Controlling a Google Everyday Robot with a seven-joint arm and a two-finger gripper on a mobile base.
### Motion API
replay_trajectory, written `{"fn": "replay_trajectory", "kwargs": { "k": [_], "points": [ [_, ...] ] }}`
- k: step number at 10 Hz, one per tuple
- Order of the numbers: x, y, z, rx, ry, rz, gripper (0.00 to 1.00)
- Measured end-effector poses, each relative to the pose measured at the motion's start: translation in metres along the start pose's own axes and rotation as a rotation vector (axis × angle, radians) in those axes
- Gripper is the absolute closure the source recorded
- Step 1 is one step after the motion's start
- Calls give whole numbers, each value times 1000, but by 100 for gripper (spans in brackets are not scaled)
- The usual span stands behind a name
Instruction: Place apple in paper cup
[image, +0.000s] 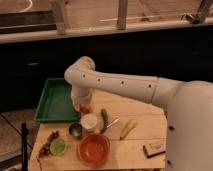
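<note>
claw (84, 107) centre-left of frame, hanging just above paper cup (89, 121) | seems closed on apple (84, 108), red bit at tip | held over cup for drop-in | cup on bench (140, 132) beside metal cup (75, 130)
</note>
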Motion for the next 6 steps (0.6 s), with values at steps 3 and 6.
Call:
{"fn": "replay_trajectory", "kwargs": {
  "k": [3, 6],
  "points": [
    [-11, 0, -3, 2, -31, -16, 95],
    [-20, 1, -6, -2, -52, -28, 94]
  ]
}}
